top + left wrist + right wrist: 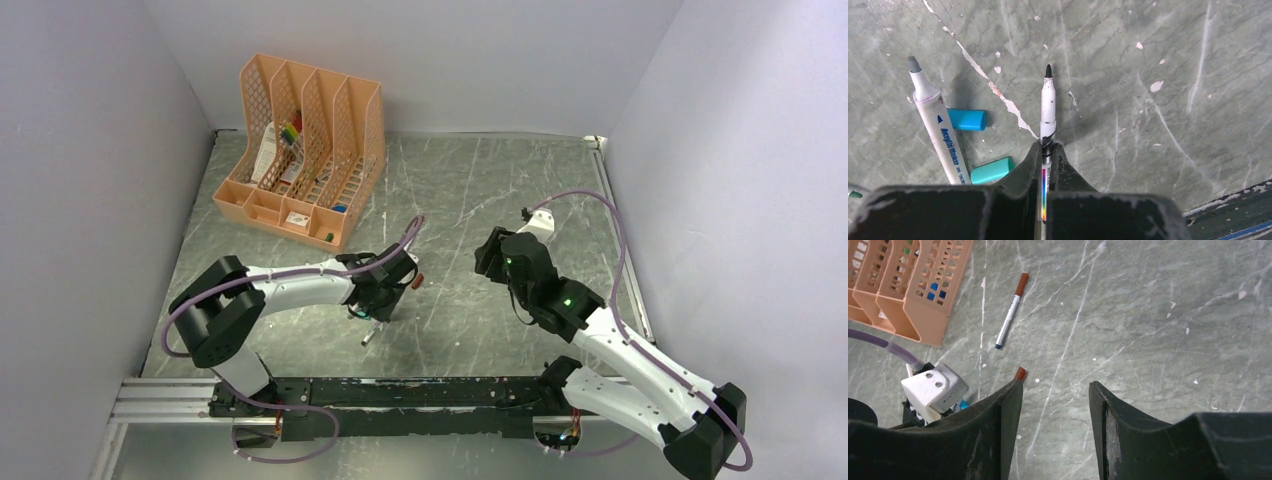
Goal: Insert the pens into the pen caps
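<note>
Starting with the surface [1158, 150], its grey marbled face is smooth and gives a cap nothing to brace against. A cap pushed end-on by a pen will probably skid rather than seat.

The orange file rack [923, 295] stands far ahead and to the left of the right jaws, out of the way. The right jaws are spread wide with nothing between them. A loose red-brown cap [1020, 373] lies just off the tip of their left finger, and a careless closing could flick it away instead of trapping it. Further ahead and to the left lies a thin pen [1010, 311] wearing a red-brown cap.

The left jaws are clamped narrow on a slim pen [1048, 107], whose bare dark tip points straight ahead of them. A long stretch of barrel stands free, so side load may pivot it and make it miss a cap mouth.

Left of these jaws a thick grey-tipped marker [935, 125] lies flat. One blue cap [967, 120] sits just beside or touching it, and a teal cap [992, 171] lies nearer the left finger. Both look too wide for the slim pen, which would sit loose in either one.
</note>
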Robot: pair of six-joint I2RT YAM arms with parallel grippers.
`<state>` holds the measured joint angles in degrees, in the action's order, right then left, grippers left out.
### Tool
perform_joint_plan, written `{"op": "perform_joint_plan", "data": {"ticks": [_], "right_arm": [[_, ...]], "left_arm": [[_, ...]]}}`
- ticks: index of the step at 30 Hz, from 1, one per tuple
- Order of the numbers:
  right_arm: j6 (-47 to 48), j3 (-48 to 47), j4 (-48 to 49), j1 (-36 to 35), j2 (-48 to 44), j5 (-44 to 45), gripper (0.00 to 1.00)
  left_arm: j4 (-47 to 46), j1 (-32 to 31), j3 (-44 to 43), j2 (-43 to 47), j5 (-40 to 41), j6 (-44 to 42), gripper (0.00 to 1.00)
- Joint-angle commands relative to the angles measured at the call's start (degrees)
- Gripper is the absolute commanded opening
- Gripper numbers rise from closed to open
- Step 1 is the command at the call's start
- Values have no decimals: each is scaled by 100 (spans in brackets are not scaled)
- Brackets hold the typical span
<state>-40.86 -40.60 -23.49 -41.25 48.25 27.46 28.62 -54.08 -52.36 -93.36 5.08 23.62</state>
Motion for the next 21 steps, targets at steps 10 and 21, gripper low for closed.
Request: {"op": "perform_joint_plan", "data": {"ticks": [10, 21], "right_arm": [[-863, 1141, 2276, 161, -101, -2203, 56], [-670, 852, 2699, 157, -29, -2390, 56]], "left_arm": [[-2234, -297, 92, 1730, -787, -217, 7], [-2576, -665, -382, 1137, -823, -130, 7]]}}
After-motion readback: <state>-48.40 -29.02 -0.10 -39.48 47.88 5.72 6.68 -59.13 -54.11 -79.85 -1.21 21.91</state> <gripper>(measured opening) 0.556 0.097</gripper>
